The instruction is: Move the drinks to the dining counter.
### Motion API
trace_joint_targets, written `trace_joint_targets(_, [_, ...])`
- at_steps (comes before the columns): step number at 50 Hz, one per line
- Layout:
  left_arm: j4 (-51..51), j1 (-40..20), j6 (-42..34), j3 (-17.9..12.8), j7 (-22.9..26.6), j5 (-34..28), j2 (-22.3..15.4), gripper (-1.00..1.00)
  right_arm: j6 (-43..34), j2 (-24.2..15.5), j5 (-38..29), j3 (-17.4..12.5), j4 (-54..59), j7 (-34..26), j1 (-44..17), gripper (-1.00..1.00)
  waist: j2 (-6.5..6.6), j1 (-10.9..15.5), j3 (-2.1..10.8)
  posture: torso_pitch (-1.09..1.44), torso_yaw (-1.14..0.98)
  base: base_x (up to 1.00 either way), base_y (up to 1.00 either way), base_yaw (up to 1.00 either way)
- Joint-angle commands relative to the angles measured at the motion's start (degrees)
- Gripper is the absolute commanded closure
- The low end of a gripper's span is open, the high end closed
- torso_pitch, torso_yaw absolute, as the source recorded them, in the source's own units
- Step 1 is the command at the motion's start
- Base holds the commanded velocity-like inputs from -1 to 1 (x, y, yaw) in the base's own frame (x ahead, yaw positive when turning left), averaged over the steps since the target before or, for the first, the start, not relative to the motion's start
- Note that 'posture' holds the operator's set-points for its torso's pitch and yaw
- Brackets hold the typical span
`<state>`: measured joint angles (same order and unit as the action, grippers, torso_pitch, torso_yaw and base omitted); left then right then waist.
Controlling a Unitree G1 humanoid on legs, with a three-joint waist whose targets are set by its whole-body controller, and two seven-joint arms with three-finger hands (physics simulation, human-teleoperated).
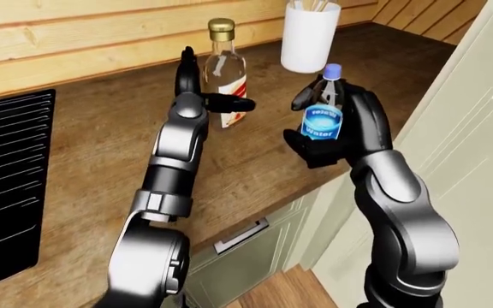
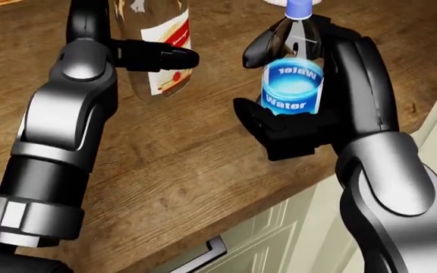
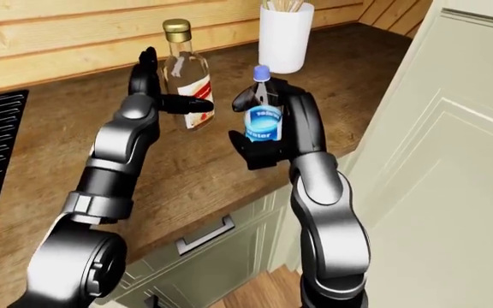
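The right hand [image 2: 290,122] is seen clenched around a water bottle [image 2: 293,85], its dark fingers wrapped about the blue label while the thumb [image 2: 260,48] is pressed against the bottle's shoulder; the bottle is held upright, and its blue cap [image 1: 333,69] is seen just below a white cup [image 1: 309,35] in the left-eye view. To the left of the water bottle in the head view, the left hand [image 2: 139,54] is raised against a clear glass bottle [image 1: 224,70] with a red and white label and a gold cap; one finger [image 2: 169,57] is stretched across the label and another [image 1: 186,64] is seen standing upright to the left of the glass, so the fingers are spread about the bottle rather than closed on it. The glass bottle is seen standing on a wooden counter [image 2: 180,170], just beside the water bottle and slightly farther up the left-eye view. Well left of the water bottle in the left-eye view, a black ribbed surface [image 1: 3,179] is set into the counter. Above the glass bottle in that view a wooden plank wall [image 1: 75,38] is seen. Below the water bottle, pale green cabinet fronts [image 1: 255,256] with a metal handle [image 1: 240,235] are visible beneath the counter's edge, and to its right a tall pale panel [image 3: 435,179] is seen
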<state>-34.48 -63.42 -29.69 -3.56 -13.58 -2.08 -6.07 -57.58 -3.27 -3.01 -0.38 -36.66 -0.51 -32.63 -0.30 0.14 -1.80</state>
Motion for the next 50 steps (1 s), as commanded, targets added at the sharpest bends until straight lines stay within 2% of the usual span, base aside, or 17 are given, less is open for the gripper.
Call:
trace_joint_targets(1, [0.18,-2.48,3.56,-0.27,-0.89,-0.34,-0.58,-1.00,2.59,-0.21,-0.06,-0.49,-2.12,0.34,-1.94,1.00,-0.07,0.04,1.78,0.00,0.00,0.00,0.00,0.00])
trace_joint_targets(6, [-2.74,-2.87,5.54,-0.10,-1.08,-0.25,-0.32,-0.98,2.52,-0.18,-0.02,-0.40,-2.26,0.42,-1.85,1.00,-0.05,-0.04,1.90,0.00,0.00,0.00,0.00,0.00])
trace_joint_targets(8, [-3.13,-3.00,5.64,-0.06,-1.09,-0.23,-0.28,-0.40,2.44,-0.17,-0.01,-0.38,-2.34,0.42,-1.85,1.00,-0.06,-0.05,1.88,0.00,0.00,0.00,0.00,0.00])
trace_joint_targets(10, [-3.80,-3.25,5.93,-0.02,-1.19,-0.25,-0.19,-0.23,2.66,-0.17,0.02,-0.38,-2.20,0.40,-1.74,1.00,-0.06,-0.09,1.85,0.00,0.00,0.00,0.00,0.00])
trace_joint_targets(11, [-4.38,-3.42,6.26,0.03,-1.11,-0.22,-0.10,0.21,2.66,-0.16,0.00,-0.36,-2.19,0.43,-1.74,1.00,-0.06,-0.09,1.83,0.00,0.00,0.00,0.00,0.00])
trace_joint_targets(14, [-5.33,-3.85,6.68,0.04,-1.24,-0.22,0.03,0.45,2.71,-0.14,0.02,-0.35,-2.23,0.42,-1.60,1.00,-0.08,-0.10,1.78,0.00,0.00,0.00,0.00,0.00])
trace_joint_targets(16, [-6.13,-4.15,6.97,-0.02,-1.82,-0.38,-0.03,0.70,3.35,-0.20,0.08,-0.47,-1.73,0.34,-1.42,1.00,-0.06,-0.13,1.78,0.00,0.00,0.00,0.00,0.00])
trace_joint_targets(17, [-6.53,-4.13,7.17,0.00,-2.08,-0.49,0.00,0.93,3.07,-0.18,0.10,-0.46,-1.97,0.36,-1.48,1.00,-0.05,-0.14,1.76,0.00,0.00,0.00,0.00,0.00])
trace_joint_targets(18, [-6.87,-4.14,7.42,-0.02,-2.22,-0.52,-0.02,1.00,3.16,-0.21,0.11,-0.47,-1.88,0.33,-1.48,1.00,-0.04,-0.14,1.75,0.00,0.00,0.00,0.00,0.00])
trace_joint_targets(25, [-4.82,-2.72,6.70,0.17,-1.76,-1.09,-0.65,1.00,2.49,-0.35,0.15,-0.50,-2.44,0.25,-1.68,1.00,0.07,-0.23,1.79,0.00,0.00,0.00,0.00,0.00])
trace_joint_targets(39, [30.90,6.31,-16.29,-0.02,6.20,-3.36,-2.85,1.00,-1.83,-0.26,0.68,-0.34,-4.84,0.49,-4.79,1.00,0.46,-0.54,1.02,0.00,0.00,0.00,0.00,0.00])
trace_joint_targets(44, [33.95,7.04,-18.11,0.23,7.51,-4.20,-2.73,1.00,-1.17,-0.24,0.57,-0.31,-4.30,0.70,-4.97,1.00,0.43,-0.34,0.89,0.00,0.00,0.00,0.00,0.00])
trace_joint_targets(45, [34.20,6.98,-18.33,0.14,7.70,-4.39,-2.83,1.00,-1.16,-0.22,0.51,-0.26,-4.29,0.81,-5.02,1.00,0.78,-0.36,1.29,0.00,0.00,-0.36,0.18,0.00])
trace_joint_targets(46, [34.57,7.07,-18.49,0.04,7.82,-4.52,-2.82,1.00,-0.99,-0.18,0.42,-0.31,-4.16,1.02,-5.03,1.00,-0.05,0.01,3.08,0.00,0.00,-0.65,0.38,0.00])
trace_joint_targets(48, [36.25,7.62,-19.35,-0.19,7.96,-4.55,-2.65,1.00,-0.97,-0.07,0.55,-0.44,-3.97,1.20,-5.08,1.00,-3.27,0.59,2.59,0.00,0.00,-0.84,0.52,0.00])
trace_joint_targets(49, [36.69,7.96,-19.45,-0.11,7.99,-4.59,-2.57,1.00,-0.92,-0.06,0.56,-0.35,-3.99,1.26,-5.02,1.00,-3.83,0.48,2.76,0.00,0.00,-0.91,0.55,0.00])
trace_joint_targets(50, [36.62,8.08,-19.30,-0.10,8.07,-4.63,-2.61,1.00,-1.23,-0.01,0.60,-0.34,-4.15,1.33,-5.22,1.00,-3.75,0.78,2.74,0.00,0.00,-0.92,0.56,0.00])
